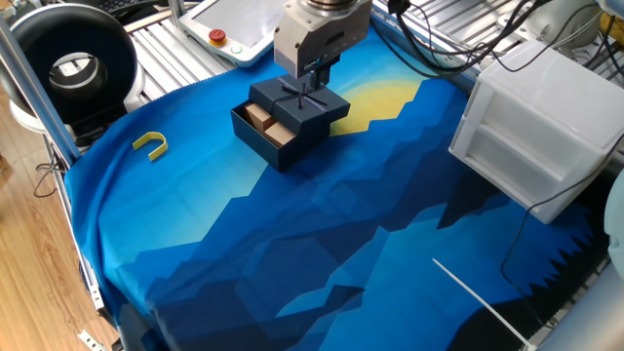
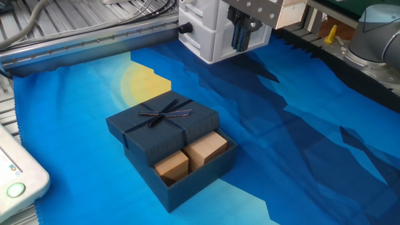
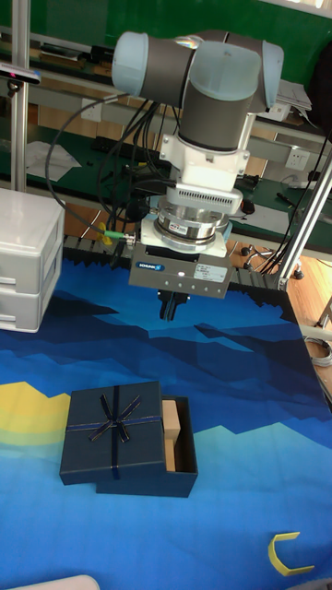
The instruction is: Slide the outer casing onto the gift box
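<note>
The outer casing (image 2: 165, 122), a navy shell with a ribbon cross and bow, sits part-way over the gift box (image 2: 187, 187), a navy tray. Two tan blocks (image 2: 190, 156) show in the tray's uncovered end. In one fixed view the outer casing (image 1: 304, 100) covers the far part of the gift box (image 1: 261, 135). My gripper (image 2: 242, 36) hangs in the air above and behind the casing, shut with nothing in it. The tall fixed view shows the gripper (image 3: 170, 306) above the casing (image 3: 115, 429) and the gift box (image 3: 182, 479), touching neither.
A white drawer cabinet (image 1: 541, 127) stands at the cloth's edge, close behind the gripper in the other fixed view. A yellow U-shaped piece (image 1: 151, 144) lies on the blue cloth. A white pendant (image 1: 229, 29) and a black ring (image 1: 73, 63) sit beyond the cloth.
</note>
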Tool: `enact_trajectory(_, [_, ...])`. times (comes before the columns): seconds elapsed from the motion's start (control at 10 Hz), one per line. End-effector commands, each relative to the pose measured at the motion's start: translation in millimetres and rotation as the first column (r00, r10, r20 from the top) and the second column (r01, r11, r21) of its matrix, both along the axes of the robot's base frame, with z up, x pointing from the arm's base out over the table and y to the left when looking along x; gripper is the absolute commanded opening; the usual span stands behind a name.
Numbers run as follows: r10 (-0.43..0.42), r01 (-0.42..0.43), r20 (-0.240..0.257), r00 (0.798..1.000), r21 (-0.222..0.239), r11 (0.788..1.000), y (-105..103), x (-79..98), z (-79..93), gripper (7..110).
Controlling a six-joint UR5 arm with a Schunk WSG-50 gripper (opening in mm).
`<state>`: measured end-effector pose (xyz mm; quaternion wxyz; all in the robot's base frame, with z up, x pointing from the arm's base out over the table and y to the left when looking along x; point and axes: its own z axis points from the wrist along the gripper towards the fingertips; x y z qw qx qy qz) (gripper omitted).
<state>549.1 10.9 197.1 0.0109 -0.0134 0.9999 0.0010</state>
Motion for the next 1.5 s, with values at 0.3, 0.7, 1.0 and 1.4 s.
enact_trajectory(0.3, [-0.004, 0.005, -0.051, 0.999, 0.012, 1.000, 2.9, -12.8, 1.4, 7])
enact_trajectory(0.7, [0.004, -0.003, -0.071, 0.997, 0.022, 1.000, 5.2, -17.8, 1.6, 7])
enact_trajectory(1.0, [-0.020, 0.022, -0.062, 0.998, 0.019, 1.000, 4.9, -15.4, 1.5, 7])
enact_trajectory(1.4, [-0.009, 0.011, -0.044, 0.999, 0.038, 0.999, 9.5, -10.8, 1.5, 7])
